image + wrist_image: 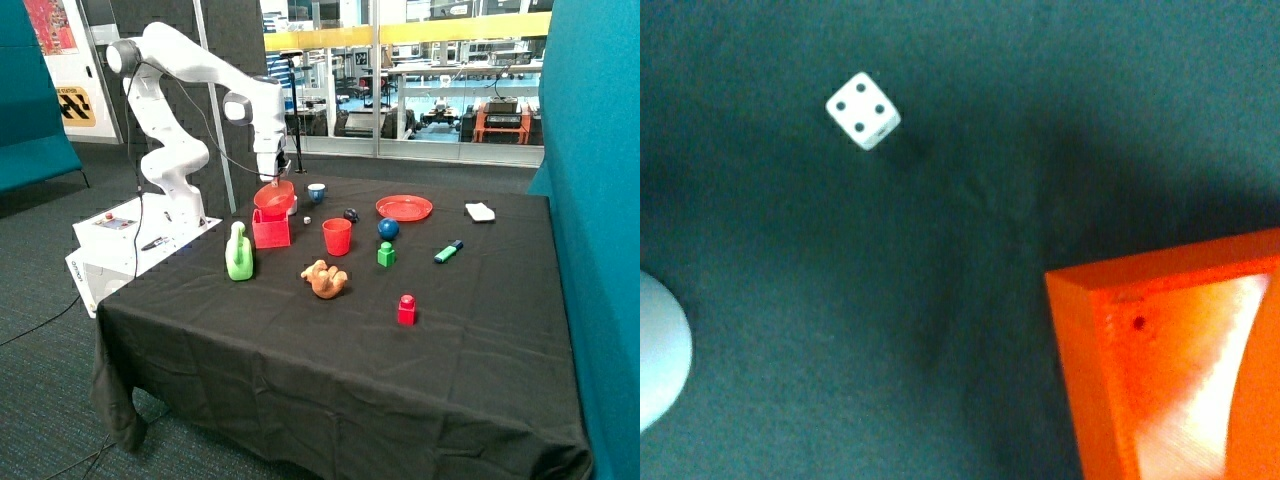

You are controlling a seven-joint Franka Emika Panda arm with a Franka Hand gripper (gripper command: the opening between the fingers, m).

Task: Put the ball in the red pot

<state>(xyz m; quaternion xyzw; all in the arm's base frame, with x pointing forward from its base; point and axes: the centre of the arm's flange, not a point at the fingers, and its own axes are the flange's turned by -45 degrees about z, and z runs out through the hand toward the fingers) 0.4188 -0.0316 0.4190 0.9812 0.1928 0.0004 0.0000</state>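
The ball (388,228), dark blue and glossy, rests on the black cloth between the red plate (404,207) and the green block (386,254). Well away from it, the red pot (270,230), a square straight-sided box, stands near the table's edge by the robot base. One corner of the red pot (1170,360) fills a side of the wrist view. My gripper (275,177) hangs just behind the pot, far from the ball. The ball does not appear in the wrist view.
A white die (863,110) lies near the pot, and a small black ball (351,214) behind the red cup (337,237). A green jug (239,252), an orange toy (325,279), a red block (406,309), a marker (448,251) and a small cup (316,191) are spread over the cloth.
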